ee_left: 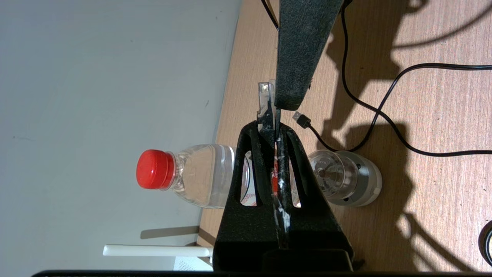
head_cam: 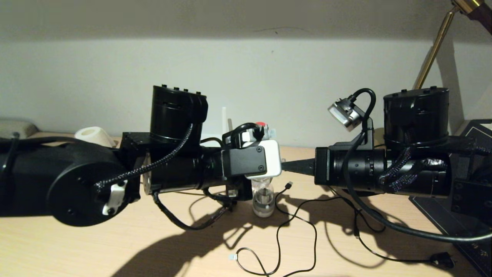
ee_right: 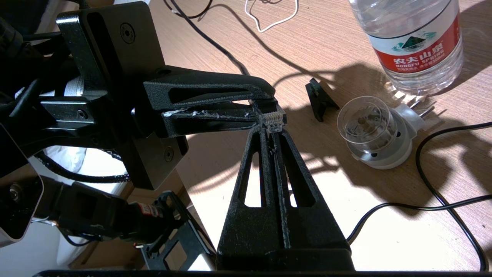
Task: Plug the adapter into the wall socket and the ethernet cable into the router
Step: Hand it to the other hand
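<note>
Both arms meet above the middle of the desk. My left gripper (ee_left: 275, 129) is shut on the rear of the ethernet cable's clear connector (ee_left: 266, 100), whose front end sticks out past the tips. My right gripper (ee_right: 272, 134) is shut, its tips (head_cam: 286, 166) pressed against that connector (ee_right: 271, 119); I cannot tell if it pinches it. The cable's other clear end (head_cam: 231, 257) lies on the desk. The router's white antenna (ee_left: 153, 251) shows by the wall. A small white plug with metal pins (ee_right: 417, 111), apparently the adapter, lies behind a dome. The wall socket is out of view.
A red-capped water bottle (ee_left: 192, 175) and a clear dome on a white base (head_cam: 263, 200) stand under the grippers. A black USB cable (ee_left: 301, 120) and a black mains plug (head_cam: 442, 261) trail over the desk. A brass lamp pole (head_cam: 434, 50) rises at right.
</note>
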Tool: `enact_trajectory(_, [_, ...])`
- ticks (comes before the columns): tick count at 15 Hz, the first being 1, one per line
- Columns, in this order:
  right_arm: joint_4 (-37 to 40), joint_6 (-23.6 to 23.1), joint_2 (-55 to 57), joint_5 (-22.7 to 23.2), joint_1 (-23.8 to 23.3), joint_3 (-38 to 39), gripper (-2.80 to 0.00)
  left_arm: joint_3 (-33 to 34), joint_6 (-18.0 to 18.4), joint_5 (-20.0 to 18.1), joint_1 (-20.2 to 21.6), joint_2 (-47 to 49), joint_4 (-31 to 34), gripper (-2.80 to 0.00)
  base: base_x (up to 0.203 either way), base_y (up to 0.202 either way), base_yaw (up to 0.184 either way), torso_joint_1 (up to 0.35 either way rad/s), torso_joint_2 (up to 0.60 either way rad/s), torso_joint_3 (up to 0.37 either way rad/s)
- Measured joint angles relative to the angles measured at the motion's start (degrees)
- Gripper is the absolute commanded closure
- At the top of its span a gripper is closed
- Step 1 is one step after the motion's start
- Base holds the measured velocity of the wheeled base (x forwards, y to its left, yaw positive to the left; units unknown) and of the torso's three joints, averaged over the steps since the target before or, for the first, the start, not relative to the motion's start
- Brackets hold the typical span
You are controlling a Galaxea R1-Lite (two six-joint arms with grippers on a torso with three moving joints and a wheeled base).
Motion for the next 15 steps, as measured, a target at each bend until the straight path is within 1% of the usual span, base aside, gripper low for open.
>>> enact_trajectory(1, [0.0,0.0,0.0,0.0,0.0,0.0,0.0,0.0,0.0,0.0,0.0,0.0,0.0,-2.8,0.0,0.0,0.0,0.0,0.0,0.0])
enact_trajectory(4, [-0.4,0.2,-0.3,-0.1,0.0,0.0,0.0,0.1,0.1,-0.9,0.0,0.0,0.4,-2.8,0.0,0.0,0.0,0.0,0.0,0.0])
enact_trajectory(8, [-0.3,3.9,-0.7,-0.1,-0.1,0.3,0.0,-0.1,0.2,-0.9,0.2,-0.6,0.2,-2.8,0.0,0.0,0.0,0.0,0.0,0.0])
enact_trajectory(10, [-0.2,4.1,-0.9,-0.1,-0.1,0.6,0.0,-0.2,0.1,-0.8,0.7,-1.2,0.2,-2.8,0.0,0.0,0.0,0.0,0.0,0.0])
enact_trajectory(13, [-0.1,4.1,-1.4,-0.1,-0.1,1.0,0.0,0.3,0.1,-0.8,1.9,-2.1,0.2,-2.8,0.0,0.0,0.0,0.0,0.0,0.0])
enact_trajectory(15, [0.0,4.1,-1.8,-0.1,-0.1,2.1,0.0,2.9,-0.2,-1.1,3.9,-3.0,0.2,-2.8,0.0,0.0,0.0,0.0,0.0,0.0])
